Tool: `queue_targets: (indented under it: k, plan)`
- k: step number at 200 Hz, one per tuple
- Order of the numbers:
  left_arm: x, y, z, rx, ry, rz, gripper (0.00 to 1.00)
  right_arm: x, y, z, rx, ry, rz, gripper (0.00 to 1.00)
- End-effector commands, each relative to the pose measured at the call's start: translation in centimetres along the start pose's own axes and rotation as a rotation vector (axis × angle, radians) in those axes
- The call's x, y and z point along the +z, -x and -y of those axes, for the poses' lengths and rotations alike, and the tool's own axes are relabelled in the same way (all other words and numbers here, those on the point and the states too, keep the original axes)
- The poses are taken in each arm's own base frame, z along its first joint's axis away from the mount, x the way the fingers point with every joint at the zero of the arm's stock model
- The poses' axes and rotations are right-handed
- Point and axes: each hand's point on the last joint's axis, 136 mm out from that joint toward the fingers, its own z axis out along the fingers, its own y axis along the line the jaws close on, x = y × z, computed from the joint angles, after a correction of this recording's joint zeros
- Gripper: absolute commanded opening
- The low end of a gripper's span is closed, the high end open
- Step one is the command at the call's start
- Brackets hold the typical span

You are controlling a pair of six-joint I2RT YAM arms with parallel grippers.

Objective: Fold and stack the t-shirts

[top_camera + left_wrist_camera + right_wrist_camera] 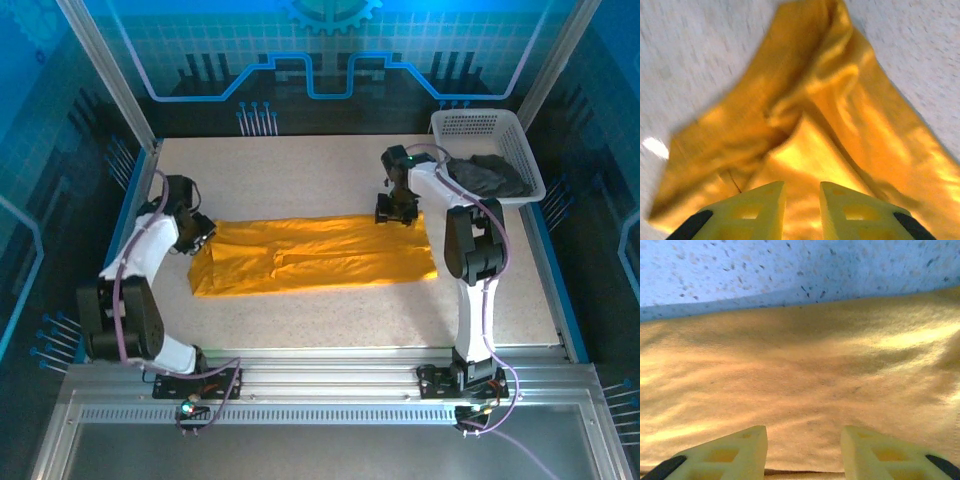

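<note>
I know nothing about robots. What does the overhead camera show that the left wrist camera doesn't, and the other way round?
Overhead adds the orange shirt's full outline, the right gripper at its far edge, and a white basket holding a grey shirt. The left wrist camera adds a close look at rumpled folds just ahead of the left gripper. Both show the orange shirt lying on the speckled table.

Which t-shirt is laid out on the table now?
The orange-yellow t-shirt, stretched out flat; the dark grey t-shirt lies bunched in the white basket.
</note>
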Motion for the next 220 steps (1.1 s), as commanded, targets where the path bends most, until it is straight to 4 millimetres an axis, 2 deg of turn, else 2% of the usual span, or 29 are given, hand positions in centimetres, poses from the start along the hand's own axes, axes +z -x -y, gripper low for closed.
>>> queue_targets:
  k: [1,21,56,84,100,112,124,140,164,190,220]
  plan:
    - [1.3,-5.1,-0.1,-0.206,-0.001,-0.12,0.22,-0.1,0.2,0.9,-0.01,-0.013,-0.005,0.36]
    - [2.8,-7.0,1.3,-0.264,-0.001,-0.164,0.21,1.0,-0.3,1.6,-0.001,-0.039,-0.043,0.35]
    - [6.3,-8.0,1.2,-0.317,0.104,-0.239,0.18,2.5,-1.3,4.3,0.049,-0.137,-0.113,0.35]
    - [8.6,-7.9,1.2,-0.307,0.164,-0.293,0.18,3.3,-2.9,5.9,0.066,-0.211,-0.168,0.34]
    - [9.5,-7.0,1.4,-0.302,0.176,-0.293,0.18,3.3,-4.0,6.3,0.082,-0.228,-0.191,0.35]
    - [10.4,-5.8,2.5,-0.284,0.167,-0.285,0.18,3.1,-5.1,6.5,0.102,-0.232,-0.198,0.35]
    - [11.4,-4.5,4.4,-0.243,0.149,-0.281,0.19,2.6,-6.1,6.5,0.123,-0.235,-0.194,0.35]
    - [13.1,-2.7,8.1,-0.188,0.087,-0.277,0.21,2.1,-7.7,6.5,0.145,-0.233,-0.186,0.35]
    - [15.2,-0.6,15.7,-0.117,-0.063,-0.254,0.22,1.9,-10.7,5.3,0.183,-0.195,-0.207,0.36]
    - [17.8,-1.0,23.5,-0.061,-0.217,-0.265,0.23,2.0,-14.1,2.3,0.149,-0.179,-0.227,0.36]
    - [20.2,-3.5,30.2,-0.055,-0.366,-0.285,0.23,2.3,-17.9,-2.2,0.121,-0.142,-0.258,0.36]
